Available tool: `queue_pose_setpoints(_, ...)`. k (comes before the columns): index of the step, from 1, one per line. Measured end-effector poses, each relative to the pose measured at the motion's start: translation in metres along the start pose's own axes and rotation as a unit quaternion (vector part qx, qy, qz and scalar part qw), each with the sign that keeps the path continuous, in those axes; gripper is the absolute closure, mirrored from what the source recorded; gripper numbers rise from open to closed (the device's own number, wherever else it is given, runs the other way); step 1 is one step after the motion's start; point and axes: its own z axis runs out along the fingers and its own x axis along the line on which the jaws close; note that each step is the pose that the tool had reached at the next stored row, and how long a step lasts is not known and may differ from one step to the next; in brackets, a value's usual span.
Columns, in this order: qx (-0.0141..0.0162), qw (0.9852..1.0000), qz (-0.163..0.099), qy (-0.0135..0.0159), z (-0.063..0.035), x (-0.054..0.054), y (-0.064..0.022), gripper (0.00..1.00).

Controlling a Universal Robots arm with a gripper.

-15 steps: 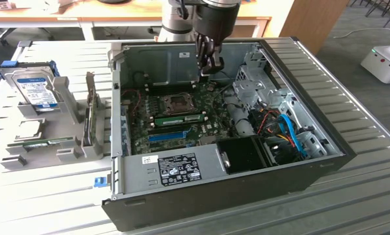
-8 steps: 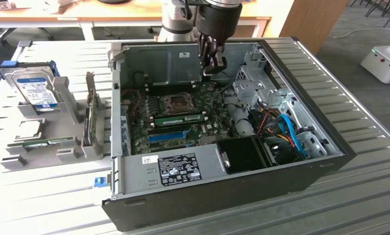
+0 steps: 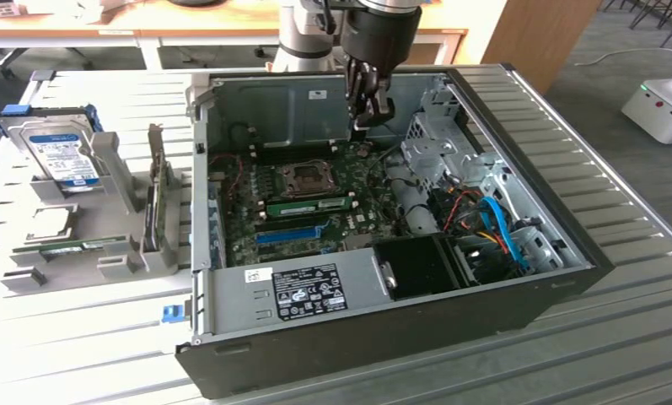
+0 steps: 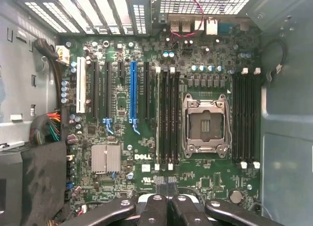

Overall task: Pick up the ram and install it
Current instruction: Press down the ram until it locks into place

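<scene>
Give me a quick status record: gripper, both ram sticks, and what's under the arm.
gripper: gripper shut, nothing seen held, above the open computer case
under gripper: motherboard with CPU socket
ram 1: seated ram, green stick in a slot beside the socket
ram 2: loose ram, lying in the grey holder at the exterior view's left
other: hard drive upright in the same holder
</scene>
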Motion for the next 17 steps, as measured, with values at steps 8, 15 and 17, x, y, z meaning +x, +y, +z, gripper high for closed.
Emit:
queue_pose_setpoints(8,0.0,1.0,0.0,-0.0001,0.0007,0.0,-0.0001,0.89)
queue_pose_setpoints(15,0.0,1.0,0.0,0.0,0.011,0.0,-0.0003,0.89)
queue_pose_setpoints(17,0.0,1.0,0.0,-0.0001,0.0145,0.0,-0.0004,0.89)
